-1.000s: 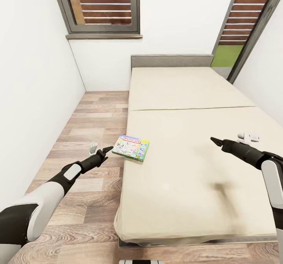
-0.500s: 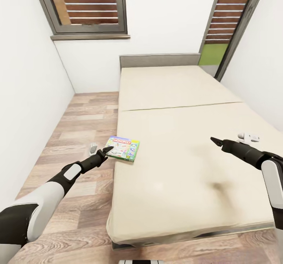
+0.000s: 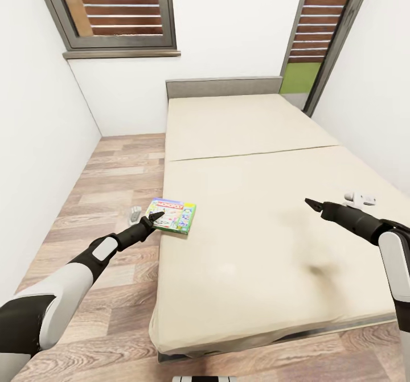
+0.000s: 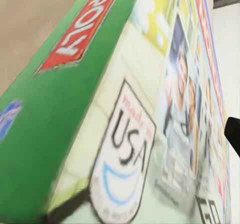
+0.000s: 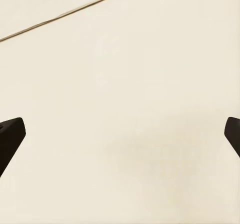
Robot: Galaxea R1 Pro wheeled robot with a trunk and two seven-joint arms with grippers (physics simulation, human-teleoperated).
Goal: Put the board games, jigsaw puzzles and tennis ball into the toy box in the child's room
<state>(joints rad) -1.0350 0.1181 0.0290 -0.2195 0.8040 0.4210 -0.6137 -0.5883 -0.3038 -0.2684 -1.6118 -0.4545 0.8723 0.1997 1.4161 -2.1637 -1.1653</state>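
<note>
The camera has shifted; the left gripper (image 3: 155,216) now meets the board game (image 3: 171,216) at the bed (image 3: 256,245) edge, spread undeterminable. The left wrist view shows the box print close. The right gripper (image 3: 310,203) hovers, fingers apart.

Green box on cream bedding

I am seeing a board game (image 3: 172,216) showing green edges and a red logo band, lying on a plain cream bed (image 3: 267,200) over brown wood-grain floor (image 3: 108,188).
</note>
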